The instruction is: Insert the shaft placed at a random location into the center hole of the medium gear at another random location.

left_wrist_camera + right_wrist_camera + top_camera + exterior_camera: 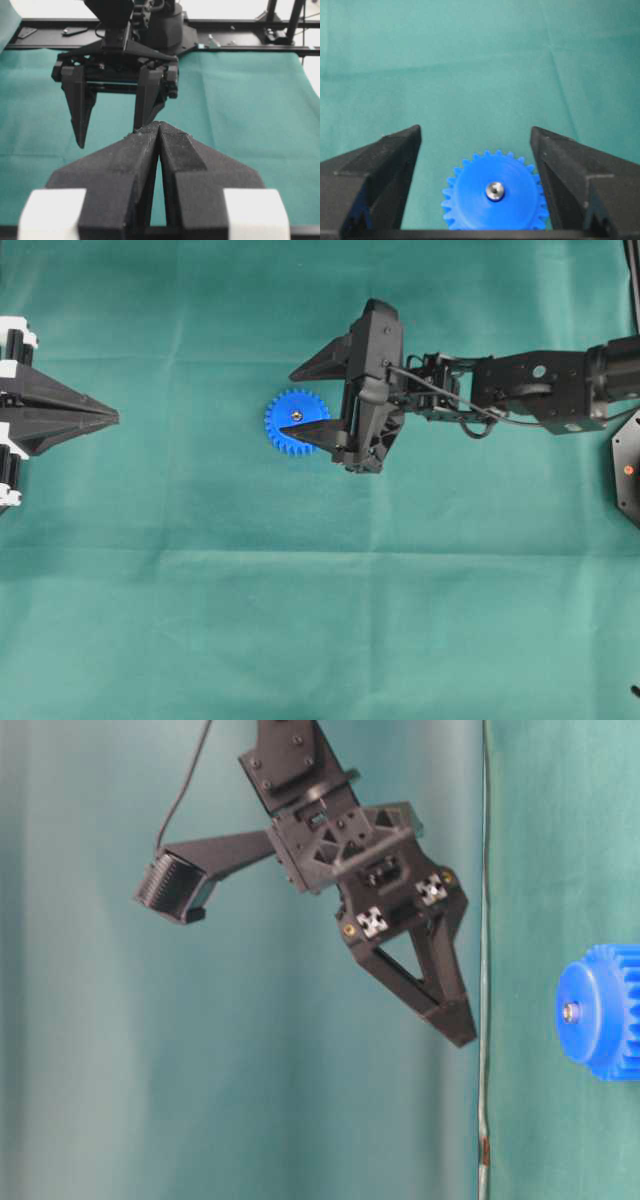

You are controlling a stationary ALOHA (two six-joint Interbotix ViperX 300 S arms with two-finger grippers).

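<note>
Picture edge cuts off the medium gear, seemingly half.

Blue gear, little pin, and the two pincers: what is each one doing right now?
medium gear: lying flat on the green cloth.
shaft: sitting in the gear's center hole, its silvery top showing.
right pincer: wide open above the gear, holding nothing.
left pincer: shut, empty, far from the gear.

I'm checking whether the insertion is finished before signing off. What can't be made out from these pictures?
- How deep the shaft sits in the medium gear: only its silvery top shows.
- The gear's near rim: cut off by the bottom edge in the right wrist view.
- The gear's right half: cut off by the edge in the table-level view.
- Part of the gear overhead: covered by a finger of the open right gripper.
</note>
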